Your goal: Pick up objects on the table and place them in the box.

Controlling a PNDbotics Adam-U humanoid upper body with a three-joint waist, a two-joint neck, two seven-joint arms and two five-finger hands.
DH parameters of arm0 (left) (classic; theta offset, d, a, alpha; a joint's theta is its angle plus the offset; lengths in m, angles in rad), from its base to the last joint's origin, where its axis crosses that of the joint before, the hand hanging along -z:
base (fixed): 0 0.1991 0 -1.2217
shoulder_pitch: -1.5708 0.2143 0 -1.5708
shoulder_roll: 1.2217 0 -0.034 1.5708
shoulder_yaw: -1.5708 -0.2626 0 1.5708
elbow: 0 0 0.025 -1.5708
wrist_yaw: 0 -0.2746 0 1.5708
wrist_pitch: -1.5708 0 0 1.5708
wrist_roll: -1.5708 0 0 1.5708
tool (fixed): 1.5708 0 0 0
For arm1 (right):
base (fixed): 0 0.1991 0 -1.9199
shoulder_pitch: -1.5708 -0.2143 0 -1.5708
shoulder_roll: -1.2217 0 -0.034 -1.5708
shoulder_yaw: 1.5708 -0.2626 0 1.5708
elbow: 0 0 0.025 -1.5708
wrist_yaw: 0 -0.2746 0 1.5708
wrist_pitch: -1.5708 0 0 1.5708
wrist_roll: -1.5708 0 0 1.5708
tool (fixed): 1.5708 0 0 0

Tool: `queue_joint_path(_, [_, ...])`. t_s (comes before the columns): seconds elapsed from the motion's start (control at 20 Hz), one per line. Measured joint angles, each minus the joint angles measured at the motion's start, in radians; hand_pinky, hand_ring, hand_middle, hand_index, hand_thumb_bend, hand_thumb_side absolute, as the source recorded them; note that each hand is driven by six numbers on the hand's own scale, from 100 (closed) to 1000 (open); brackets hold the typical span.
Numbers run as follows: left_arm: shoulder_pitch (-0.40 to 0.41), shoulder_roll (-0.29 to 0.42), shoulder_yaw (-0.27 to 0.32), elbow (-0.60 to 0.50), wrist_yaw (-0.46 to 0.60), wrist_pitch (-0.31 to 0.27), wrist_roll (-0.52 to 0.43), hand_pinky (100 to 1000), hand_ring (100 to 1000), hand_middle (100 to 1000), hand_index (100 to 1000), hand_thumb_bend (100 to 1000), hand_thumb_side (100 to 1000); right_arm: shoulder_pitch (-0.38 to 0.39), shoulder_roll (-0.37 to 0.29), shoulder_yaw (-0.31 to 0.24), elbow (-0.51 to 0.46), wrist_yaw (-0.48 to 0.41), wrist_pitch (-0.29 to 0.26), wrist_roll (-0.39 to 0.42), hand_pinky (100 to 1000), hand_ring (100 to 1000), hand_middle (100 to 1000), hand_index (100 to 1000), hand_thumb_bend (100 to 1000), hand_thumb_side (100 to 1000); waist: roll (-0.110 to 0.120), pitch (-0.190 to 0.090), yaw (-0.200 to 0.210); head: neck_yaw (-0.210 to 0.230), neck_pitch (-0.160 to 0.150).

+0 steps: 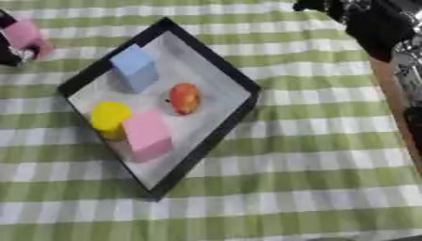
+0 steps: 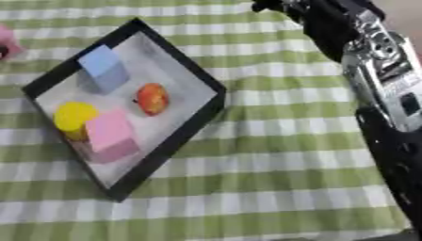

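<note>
My box (image 1: 216,60), a shallow black-rimmed tray with a pale floor, lies askew on the green-and-white checked cloth (image 1: 313,155). Inside it sit a blue cube (image 1: 134,68), an orange-red fruit (image 1: 184,98), a yellow cylinder (image 1: 109,118) and a pink cube (image 1: 148,135) just beside it. At the far left edge my left hand (image 1: 8,52) is curled round another pink block (image 1: 26,36). My right arm (image 2: 375,61) enters top right; I cannot tell how its fingers stand.
</note>
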Motion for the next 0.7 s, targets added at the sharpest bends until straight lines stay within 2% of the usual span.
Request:
queue_joint_path(0.15, [0.001, 0.008, -0.043, -0.108, 0.046, -0.048, -0.019, 735, 571, 513, 540, 100, 100, 0.000, 0.000, 0.000, 0.000, -0.010, -0.002, -0.002, 966, 752, 665, 763, 100, 605, 0.000, -0.012, 0.000, -0.016, 0.002])
queue_joint_path(0.4, [0.004, 0.007, -0.161, -0.322, 0.120, -0.125, -0.091, 726, 577, 511, 528, 100, 100, -0.001, 0.001, 0.000, 0.000, -0.027, -0.002, -0.002, 967, 752, 665, 763, 100, 601, 0.000, -0.029, -0.003, -0.032, 0.006])
queue_joint_path(0.55, [0.003, 0.006, -0.230, -0.439, 0.158, -0.143, -0.134, 724, 583, 515, 527, 100, 100, -0.001, 0.003, 0.000, 0.000, -0.034, -0.001, -0.002, 967, 752, 665, 763, 100, 601, 0.000, -0.040, -0.007, -0.035, 0.006])
queue_joint_path(0.7, [0.003, 0.006, -0.292, -0.500, 0.178, -0.154, -0.180, 721, 587, 519, 528, 114, 100, -0.001, 0.008, 0.001, 0.000, -0.035, 0.001, -0.001, 967, 752, 666, 763, 100, 601, 0.000, -0.041, -0.008, -0.037, 0.006])
